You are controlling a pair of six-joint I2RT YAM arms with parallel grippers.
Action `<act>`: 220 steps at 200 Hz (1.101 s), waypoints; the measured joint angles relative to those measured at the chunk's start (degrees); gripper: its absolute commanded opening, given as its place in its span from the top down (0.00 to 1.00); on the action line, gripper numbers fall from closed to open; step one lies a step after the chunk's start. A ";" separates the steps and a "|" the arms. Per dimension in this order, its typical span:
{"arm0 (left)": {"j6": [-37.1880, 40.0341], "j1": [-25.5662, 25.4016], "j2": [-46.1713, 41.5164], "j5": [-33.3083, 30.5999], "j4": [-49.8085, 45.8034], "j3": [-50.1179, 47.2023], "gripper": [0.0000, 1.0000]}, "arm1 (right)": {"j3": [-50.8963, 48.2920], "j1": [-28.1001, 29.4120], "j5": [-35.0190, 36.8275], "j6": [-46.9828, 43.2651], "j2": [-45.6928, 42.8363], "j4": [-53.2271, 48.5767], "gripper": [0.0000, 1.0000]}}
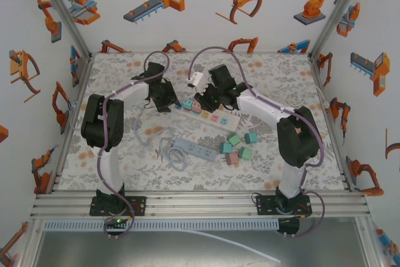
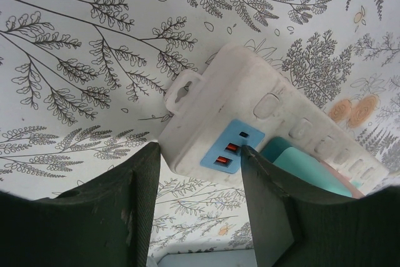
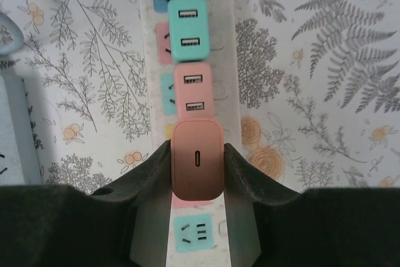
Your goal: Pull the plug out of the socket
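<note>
Above strip (image 3: 226, 79), right pincer (image 3: 197, 154) clamps pink plug (image 3: 197, 170), prongs hidden, left pincer (image 2: 200, 154) pinches end

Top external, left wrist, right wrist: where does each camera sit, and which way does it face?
Top external: fixed above and behind the arms, looking down on the table; both whole arms show, left gripper and right gripper at the white power strip.
Left wrist: on the left arm, looking down past its own two dark fingers at the strip's end.
Right wrist: on the right arm, looking along the strip; its fingers pinch a pinkish-brown plug.
Shared: all three see the strip.
</note>
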 measured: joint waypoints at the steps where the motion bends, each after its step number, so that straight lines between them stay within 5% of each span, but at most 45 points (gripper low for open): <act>1: 0.00 0.00 -0.02 -0.04 0.00 0.02 0.47 | 0.00 0.00 -0.02 0.00 -0.04 0.04 0.89; 67: 1.51 0.26 -4.15 -3.85 -3.93 -0.52 0.42 | -0.70 0.44 -1.99 4.46 -5.97 5.75 0.90; 125: 9.94 0.70 -23.06 -2.49 -4.70 -0.79 0.35 | -9.44 -1.01 -2.58 19.28 -17.29 18.80 0.92; 175: 25.68 0.74 -44.39 12.26 5.81 -11.78 0.29 | -22.75 -5.66 -1.49 37.79 -26.23 33.14 0.93; 220: 43.80 0.44 -54.29 29.75 6.21 -18.23 0.13 | -32.57 -7.41 -0.33 47.60 -34.18 37.90 0.94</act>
